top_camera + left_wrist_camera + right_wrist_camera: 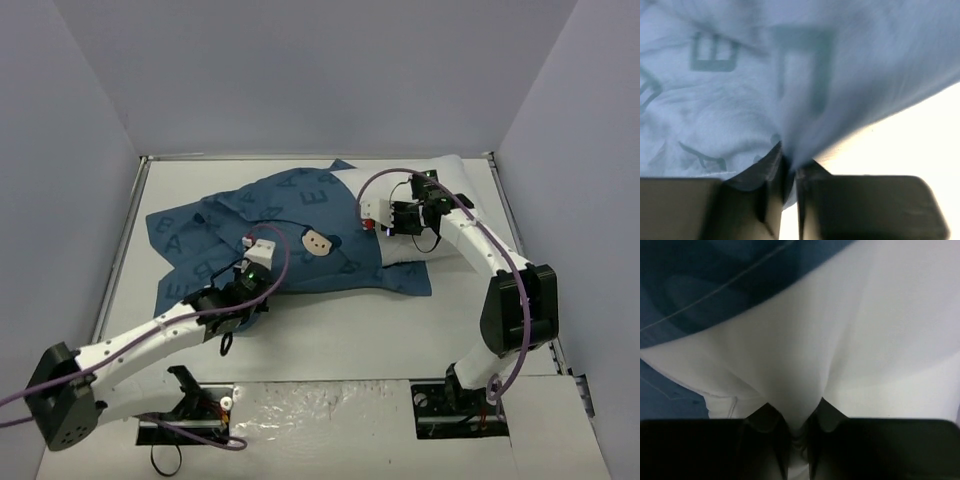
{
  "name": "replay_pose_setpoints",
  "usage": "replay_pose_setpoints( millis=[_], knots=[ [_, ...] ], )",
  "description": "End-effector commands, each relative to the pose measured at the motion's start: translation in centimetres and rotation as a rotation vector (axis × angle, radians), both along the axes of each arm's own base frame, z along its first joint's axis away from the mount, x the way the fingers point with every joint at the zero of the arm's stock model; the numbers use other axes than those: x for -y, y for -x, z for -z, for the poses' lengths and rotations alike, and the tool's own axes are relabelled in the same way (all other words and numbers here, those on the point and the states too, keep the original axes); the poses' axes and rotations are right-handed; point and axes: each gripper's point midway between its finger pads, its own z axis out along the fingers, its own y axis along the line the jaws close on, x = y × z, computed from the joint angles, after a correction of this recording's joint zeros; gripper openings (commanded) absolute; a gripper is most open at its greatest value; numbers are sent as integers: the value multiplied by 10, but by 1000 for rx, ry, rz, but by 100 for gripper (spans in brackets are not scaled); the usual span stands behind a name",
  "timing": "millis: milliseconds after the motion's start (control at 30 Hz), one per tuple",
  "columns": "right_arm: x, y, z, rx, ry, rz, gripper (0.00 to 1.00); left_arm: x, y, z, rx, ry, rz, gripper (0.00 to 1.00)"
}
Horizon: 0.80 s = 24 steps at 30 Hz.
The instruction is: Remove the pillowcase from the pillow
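Observation:
The dark teal-blue pillowcase (pixel 270 215) with darker letters lies spread over the middle and left of the table, and a mouse face (pixel 318 242) shows on it. The white pillow (pixel 450 172) sticks out of its right end. My left gripper (pixel 256 243) sits at the near side of the cover. In the left wrist view it (pixel 790 167) is shut on a pinched-up fold of pillowcase (pixel 740 100). My right gripper (pixel 368 222) is on the pillow's exposed part, just beside the cover's edge. The right wrist view shows it (pixel 799 427) shut on a pinch of pillow (pixel 840 330), with the pillowcase (pixel 700 285) beyond.
The white table (pixel 330 320) is fenced by a raised rim (pixel 118 250) and grey walls on three sides. Both arm bases and their mounting plates (pixel 330 410) stand at the near edge. Purple cables loop over each arm.

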Motion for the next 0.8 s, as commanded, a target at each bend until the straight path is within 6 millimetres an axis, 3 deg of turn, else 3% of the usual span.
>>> replay_pose_setpoints(
  millis=[0,33,167,233,300,367,400,600,733,767],
  knots=[
    [23,-10,25,-148,-91,204,4,-34,7,-21,46,49,-142,9],
    [26,-15,23,-158,-127,245,0,-41,8,-23,49,59,-164,6],
    [59,-53,-26,-69,-282,437,0,-79,15,-38,67,113,-266,2],
    [88,-63,-40,-47,-345,550,0,-103,16,-44,79,87,-327,2],
    [114,-74,-58,-21,-410,640,0,-123,13,-63,118,87,-386,2],
    [128,-78,-58,-20,-427,681,0,-136,10,-77,140,76,-419,2],
    [139,-78,-60,-12,-434,705,0,-142,7,-94,169,75,-435,2],
    [163,-77,-54,-29,-472,780,0,-217,-2,-151,278,-58,-638,2],
    [180,-77,-53,-38,-502,831,0,-265,-7,-167,296,-9,-803,2],
    [181,-77,-54,-36,-509,835,0,-269,-10,-172,314,-11,-822,2]
  ],
)
